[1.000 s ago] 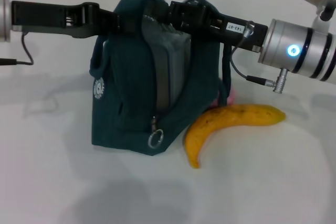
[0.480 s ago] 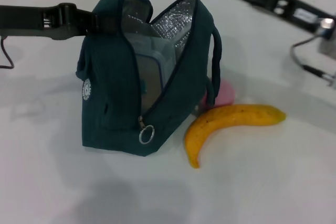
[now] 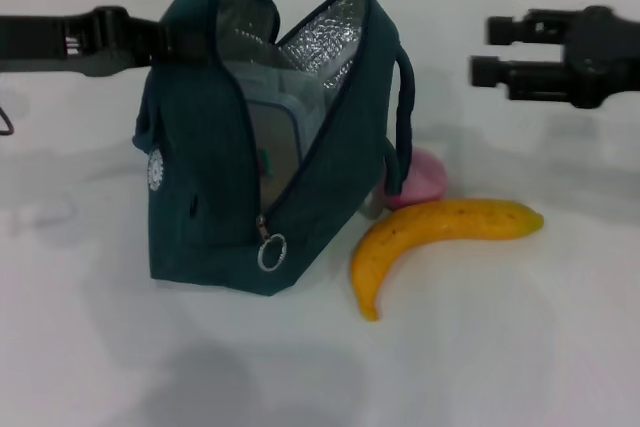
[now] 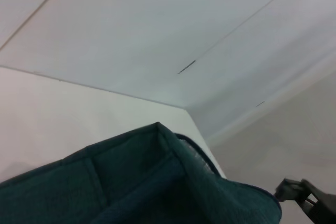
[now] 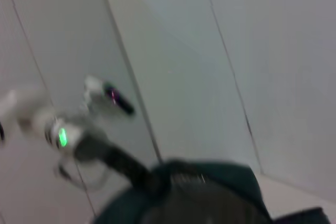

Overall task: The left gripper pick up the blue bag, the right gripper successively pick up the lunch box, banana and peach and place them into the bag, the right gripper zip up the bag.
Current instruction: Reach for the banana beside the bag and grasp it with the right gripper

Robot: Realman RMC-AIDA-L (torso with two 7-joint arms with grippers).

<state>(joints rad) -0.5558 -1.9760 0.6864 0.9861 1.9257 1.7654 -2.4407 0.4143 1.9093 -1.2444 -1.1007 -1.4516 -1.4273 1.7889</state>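
Note:
The blue bag stands open on the white table, its foil lining showing. It also shows in the left wrist view and the right wrist view. The lunch box stands on edge inside the bag. My left gripper is shut on the bag's upper left edge and holds it up. My right gripper is open and empty, in the air to the right of the bag. The banana lies on the table right of the bag. The peach sits behind the banana, partly hidden by the bag.
The bag's ring zipper pull hangs at the low front end of the open zipper. One loop handle hangs down the bag's right side. The white table extends in front and to the right.
My right gripper has come out of the bag, leaving the lunch box inside, and moved right and slightly higher. The bag has shifted slightly left and opened wider.

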